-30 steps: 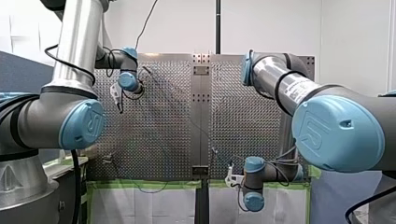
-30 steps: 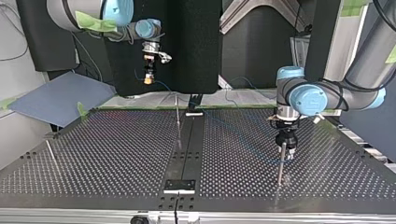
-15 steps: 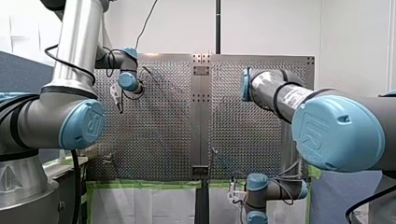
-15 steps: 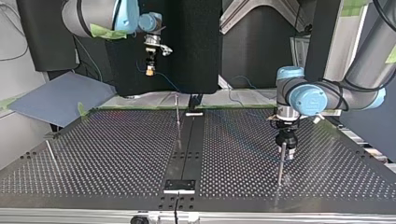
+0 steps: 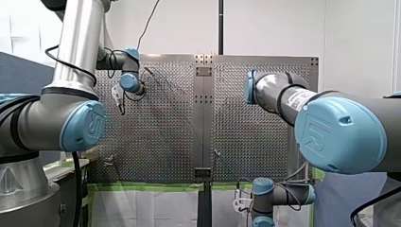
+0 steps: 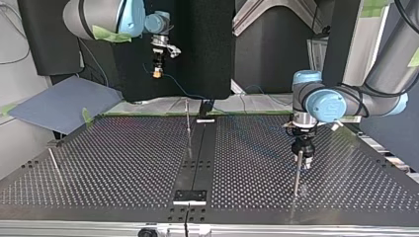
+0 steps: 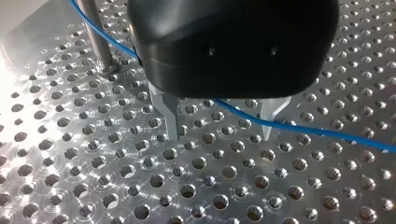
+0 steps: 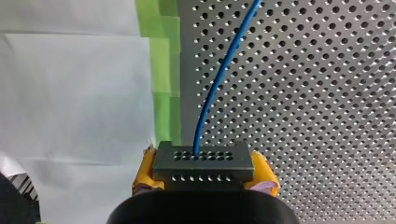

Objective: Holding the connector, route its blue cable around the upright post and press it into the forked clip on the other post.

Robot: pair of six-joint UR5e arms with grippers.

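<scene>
Connector (image 8: 204, 163) boxy, pinholed; cable (image 8: 219, 79) thin, blue

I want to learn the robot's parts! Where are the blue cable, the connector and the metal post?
blue cable (image 8: 212, 93): right wrist view, midway along its visible length.
connector (image 8: 203, 163): right wrist view, on its dark face with the holes.
post (image 7: 95, 35): left wrist view, on its metal shaft.

Holding left end effector (image 7: 222, 135) low, pointed straight down, fingers (image 7: 172, 122) apart. Holding right end effector (image 6: 157, 73) high, pointed down too, yellow pads (image 8: 145, 170) clamped on connector (image 8: 203, 161).
</scene>
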